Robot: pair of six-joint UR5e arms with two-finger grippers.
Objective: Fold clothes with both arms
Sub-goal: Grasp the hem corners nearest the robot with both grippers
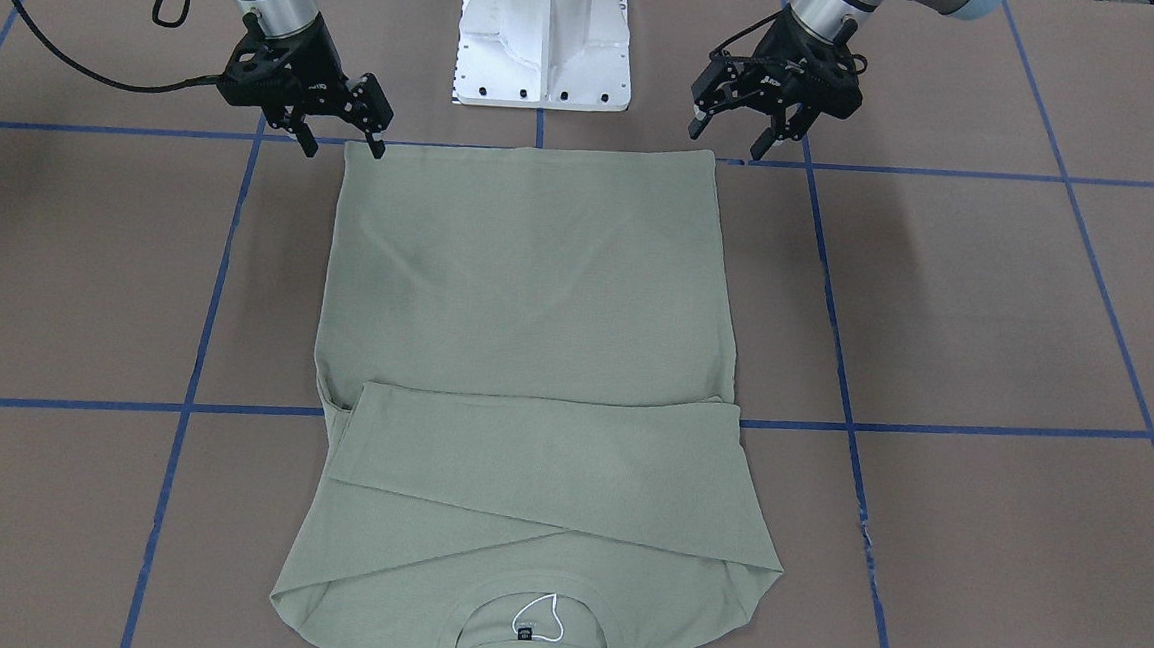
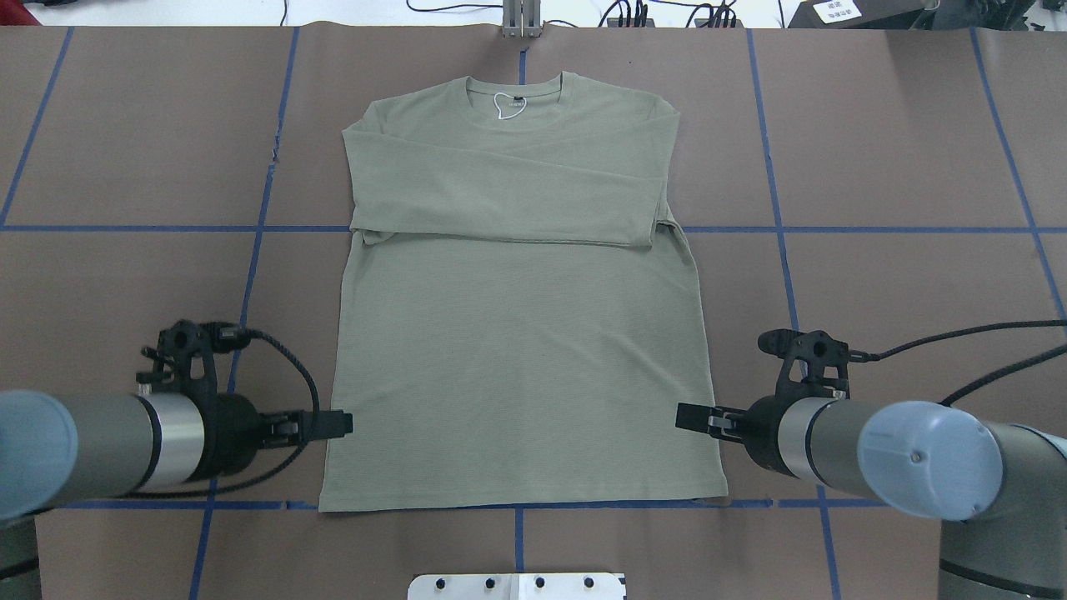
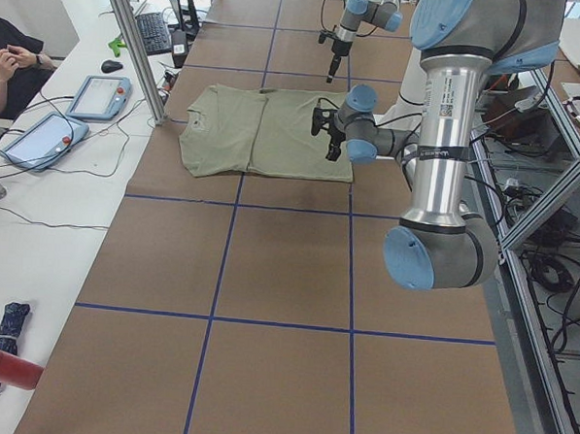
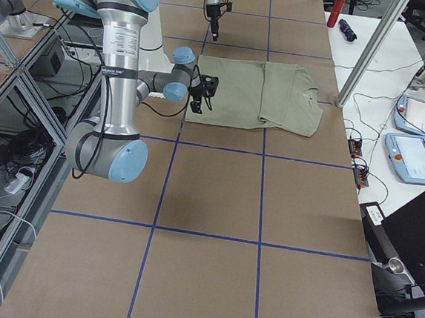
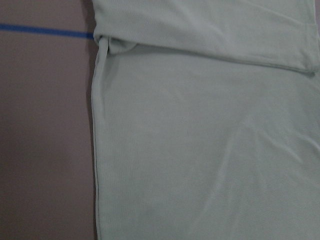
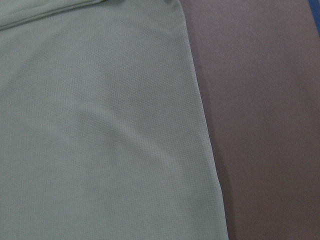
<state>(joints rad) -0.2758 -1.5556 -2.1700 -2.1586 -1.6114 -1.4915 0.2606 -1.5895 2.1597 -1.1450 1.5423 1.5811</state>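
The pale green long-sleeved shirt (image 1: 529,291) (image 2: 517,333) lies flat on the brown table. Its collar points away from the robot, and both sleeves are folded across the chest. My left gripper (image 1: 725,143) (image 2: 338,424) hovers open at the hem corner on the robot's left, holding nothing. At the opposite hem corner my right gripper (image 1: 344,149) (image 2: 685,414) is also open and empty. Each wrist view is filled with the shirt (image 5: 200,150) (image 6: 100,125), showing a side edge against the table. Neither wrist view shows the fingers.
The white pedestal (image 1: 544,41) (image 2: 517,586) stands just behind the hem. Blue tape lines (image 2: 250,250) grid the table. A pole (image 3: 134,44), two tablets (image 3: 97,95) and a seated person (image 3: 6,61) are beyond the collar side.
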